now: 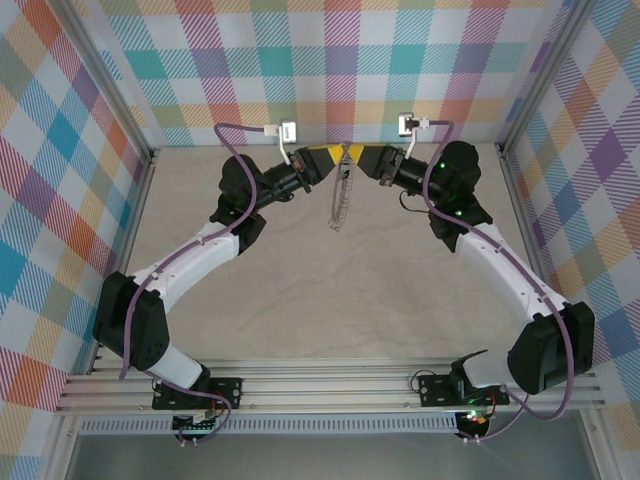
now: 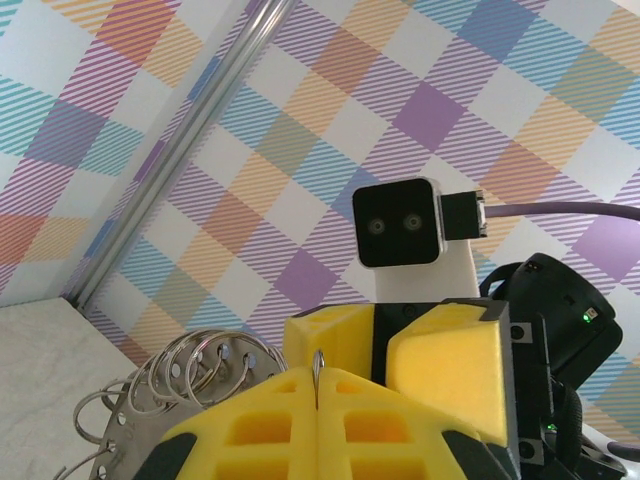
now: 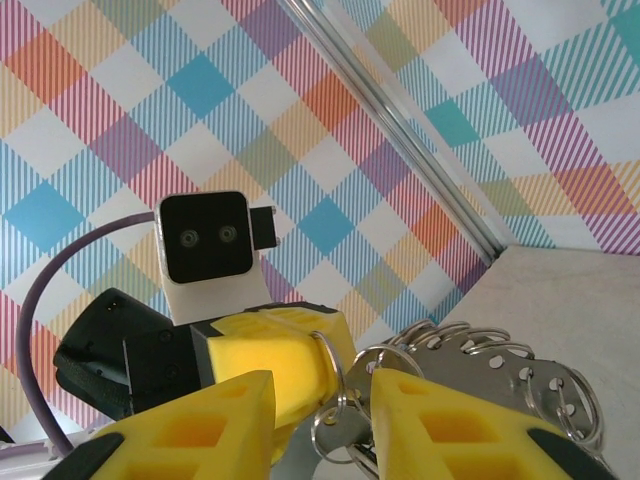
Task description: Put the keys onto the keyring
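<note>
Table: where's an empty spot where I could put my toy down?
The biggest bare patch of table lies between the left arm, the right arm and the near rail. Smaller bare strips run along both side walls. It's crowded at the back, where the left gripper and right gripper meet the keyring.

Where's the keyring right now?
Top view: the keyring hangs over the table's far middle, pinched in the shut left hand, with the right hand close beside.
</note>
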You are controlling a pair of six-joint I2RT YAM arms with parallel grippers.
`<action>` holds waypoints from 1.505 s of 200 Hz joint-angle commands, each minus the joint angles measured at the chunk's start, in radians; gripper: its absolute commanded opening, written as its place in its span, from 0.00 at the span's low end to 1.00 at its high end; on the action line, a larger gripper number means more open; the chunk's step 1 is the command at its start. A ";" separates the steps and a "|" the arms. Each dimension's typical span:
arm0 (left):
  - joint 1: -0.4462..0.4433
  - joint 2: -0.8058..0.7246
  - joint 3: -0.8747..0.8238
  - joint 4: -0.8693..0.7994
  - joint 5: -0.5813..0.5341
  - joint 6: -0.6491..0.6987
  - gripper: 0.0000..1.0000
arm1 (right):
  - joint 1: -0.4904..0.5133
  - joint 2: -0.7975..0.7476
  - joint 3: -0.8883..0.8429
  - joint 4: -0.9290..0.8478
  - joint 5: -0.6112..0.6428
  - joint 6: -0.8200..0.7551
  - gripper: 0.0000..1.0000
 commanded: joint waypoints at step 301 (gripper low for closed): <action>0.036 -0.142 0.071 -0.273 -0.016 0.226 0.53 | -0.074 0.032 0.135 -0.194 -0.209 -0.180 0.00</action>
